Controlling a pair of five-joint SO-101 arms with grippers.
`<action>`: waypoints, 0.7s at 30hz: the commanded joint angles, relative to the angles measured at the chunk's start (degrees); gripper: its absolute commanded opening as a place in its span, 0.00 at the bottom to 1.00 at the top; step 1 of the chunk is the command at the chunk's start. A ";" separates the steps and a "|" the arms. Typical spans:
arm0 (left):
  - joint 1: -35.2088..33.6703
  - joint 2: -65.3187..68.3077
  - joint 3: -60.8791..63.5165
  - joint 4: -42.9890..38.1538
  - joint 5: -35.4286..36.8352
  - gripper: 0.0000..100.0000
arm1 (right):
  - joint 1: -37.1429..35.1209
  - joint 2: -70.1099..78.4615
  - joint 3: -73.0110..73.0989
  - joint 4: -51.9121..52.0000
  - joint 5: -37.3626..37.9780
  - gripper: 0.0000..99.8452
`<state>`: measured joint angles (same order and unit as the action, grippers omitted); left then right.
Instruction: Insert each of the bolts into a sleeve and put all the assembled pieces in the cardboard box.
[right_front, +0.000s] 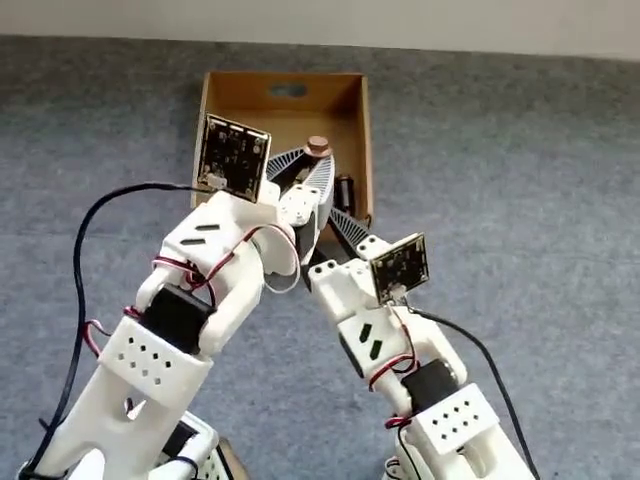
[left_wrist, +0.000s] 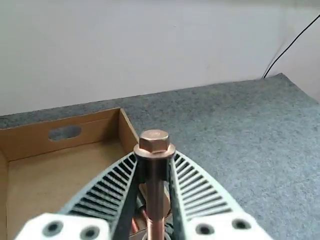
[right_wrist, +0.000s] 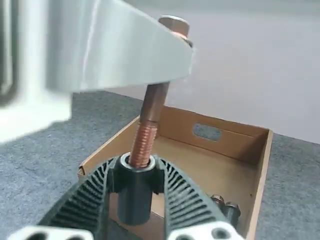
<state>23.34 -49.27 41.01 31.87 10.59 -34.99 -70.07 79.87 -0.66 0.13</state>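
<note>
The grey table (right_front: 520, 170) carried the cardboard box (right_front: 240, 95) at its far side, and both arms met above it. The left gripper (left_wrist: 155, 162) was closed on the bolt (left_wrist: 155, 142) just under its hexagonal head and held it upright. The right gripper (right_wrist: 135, 170) was closed around the dark sleeve (right_wrist: 134, 197), directly below the bolt. The threaded end of the bolt stood in the mouth of the sleeve, so I judged the insertion step to be in hand. The next move probably called for a straight push down along the axis of the sleeve, then a release over the box. How deep the thread sat inside the sleeve was hidden. The assembled pieces (right_wrist: 224, 206) in the box were partly cut off, so their number was unclear.
</note>
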 joint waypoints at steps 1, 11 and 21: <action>-0.84 -3.12 1.36 -0.88 -0.18 0.01 | 0.75 -0.84 -0.66 -1.01 0.70 0.01; -1.19 -21.05 16.13 -1.05 -0.35 0.01 | 0.84 -0.84 0.04 -1.01 0.70 0.01; -0.84 -26.07 17.98 5.71 -0.26 0.02 | 0.75 -0.92 0.84 -1.01 0.70 0.01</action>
<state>23.34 -73.45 60.88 33.27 10.51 -35.16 -70.24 81.19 -0.75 0.40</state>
